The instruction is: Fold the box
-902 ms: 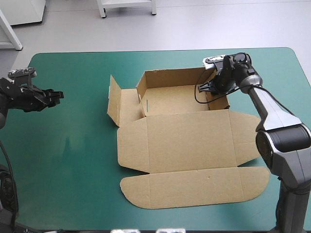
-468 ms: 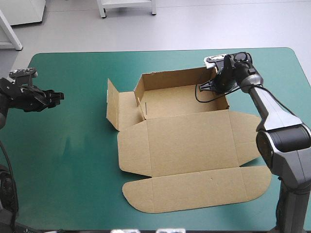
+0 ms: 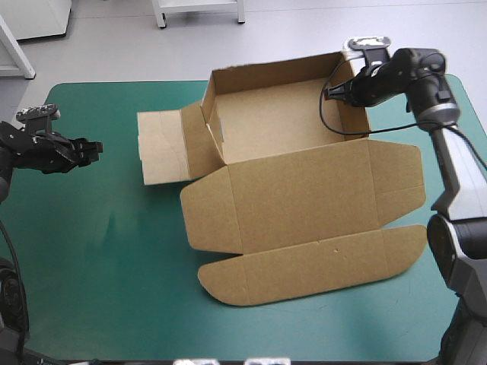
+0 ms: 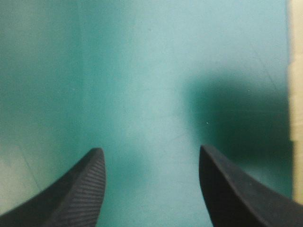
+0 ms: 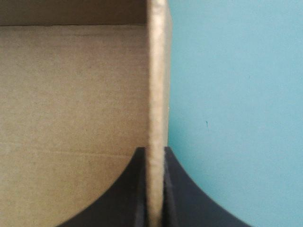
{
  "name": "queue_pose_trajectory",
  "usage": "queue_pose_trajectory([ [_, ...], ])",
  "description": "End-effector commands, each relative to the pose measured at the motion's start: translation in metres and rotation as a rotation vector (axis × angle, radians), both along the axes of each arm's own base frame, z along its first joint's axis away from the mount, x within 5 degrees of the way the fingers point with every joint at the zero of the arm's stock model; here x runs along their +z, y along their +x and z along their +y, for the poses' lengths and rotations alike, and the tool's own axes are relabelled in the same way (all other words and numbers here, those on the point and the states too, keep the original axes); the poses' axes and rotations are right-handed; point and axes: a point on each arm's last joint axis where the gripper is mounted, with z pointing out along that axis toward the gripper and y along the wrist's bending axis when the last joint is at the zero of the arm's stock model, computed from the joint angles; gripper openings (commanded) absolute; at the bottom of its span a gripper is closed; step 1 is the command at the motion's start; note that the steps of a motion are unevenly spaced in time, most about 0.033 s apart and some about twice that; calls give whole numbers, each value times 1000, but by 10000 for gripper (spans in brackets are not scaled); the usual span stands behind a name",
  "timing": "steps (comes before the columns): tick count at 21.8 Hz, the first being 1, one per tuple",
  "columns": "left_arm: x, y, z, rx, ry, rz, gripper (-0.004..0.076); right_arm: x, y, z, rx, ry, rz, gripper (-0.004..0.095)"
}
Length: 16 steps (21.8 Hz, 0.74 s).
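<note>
i'm seeing the right gripper (image 3: 340,93) pinching the right wall of the box (image 3: 297,198) near its far corner. in the right wrist view its black fingers (image 5: 135,189) are sitting all but closed, with the edge of the brown board standing between them. the box is being lifted off the middle of the table. its tray part is toward the far edge with walls standing up, the lid is spreading flat toward me with its rounded flap nearest, and one side flap is sticking out to the left. the left gripper (image 3: 95,146) is hovering over the teal-green cover (image 3: 99,251) near the left edge, well apart from the box, fingers spread wide and holding nothing.
</note>
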Motion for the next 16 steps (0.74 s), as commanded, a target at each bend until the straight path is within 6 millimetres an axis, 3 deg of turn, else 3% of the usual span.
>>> queue_pose_trajectory([
  [1, 30, -2, -3, 7, 16, -159, 423, 70, -36, -19, 16, 161, -202, -19],
  [7, 21, 14, -8, -21, -104, -218, 423, 106, -75, -34, 71, 226, -261, -19],
  [9, 10, 26, -19, -92, -282, -226, 423, 109, -85, -31, 108, 213, -236, -19],
  [12, 1, 40, -55, -291, -619, -242, 423, 106, -85, -29, 117, 215, -215, -19],
  [16, 7, 39, -104, -473, -725, -255, 423, 102, -79, -30, 104, 209, -216, -19],
])
